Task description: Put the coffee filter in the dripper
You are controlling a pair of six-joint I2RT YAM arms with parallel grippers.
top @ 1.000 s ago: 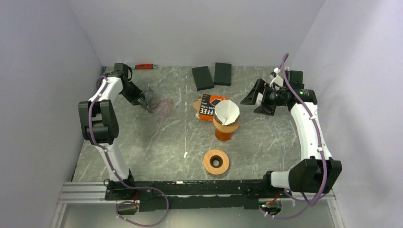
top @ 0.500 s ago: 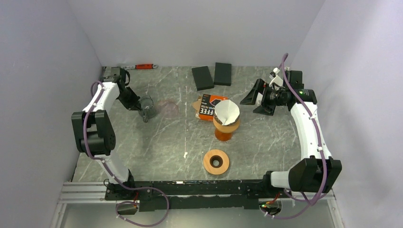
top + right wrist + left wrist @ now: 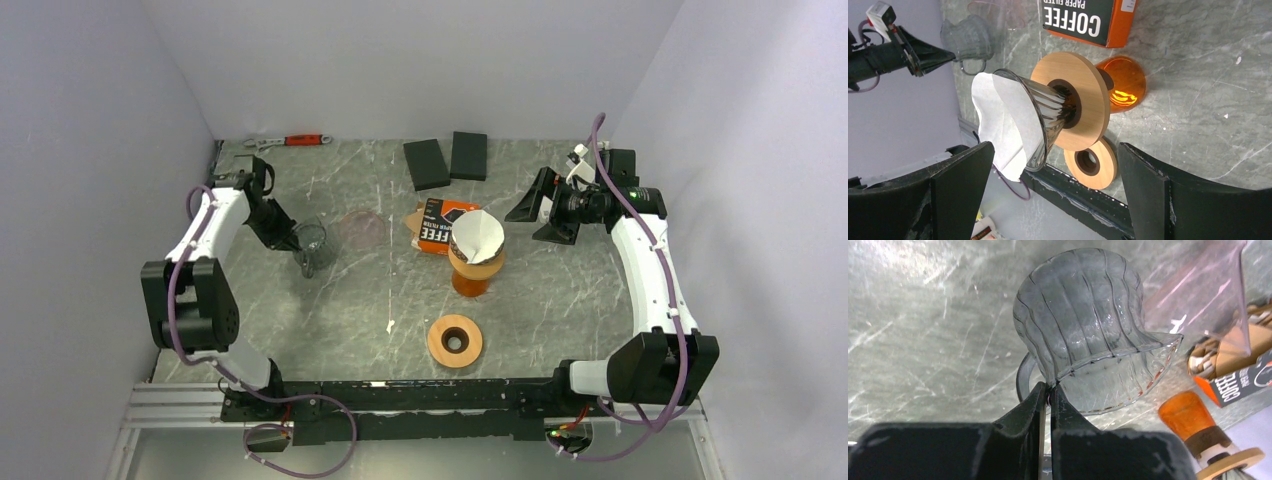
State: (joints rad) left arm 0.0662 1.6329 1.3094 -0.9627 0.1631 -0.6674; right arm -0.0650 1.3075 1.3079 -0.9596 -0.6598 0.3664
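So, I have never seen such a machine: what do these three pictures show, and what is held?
These are two robot arms bolted at the table's near edge. The wide picture looks down from above; the other two come from a camera on each wrist. The left arm's fingers are shut on the rim of a clear ribbed glass jug. The right arm's fingers are open and hold nothing. On the grey table stand an orange carafe carrying a dripper with a white paper filter, a coffee box, a clear pink glass, a wooden ring, two black blocks and a red-handled tool.
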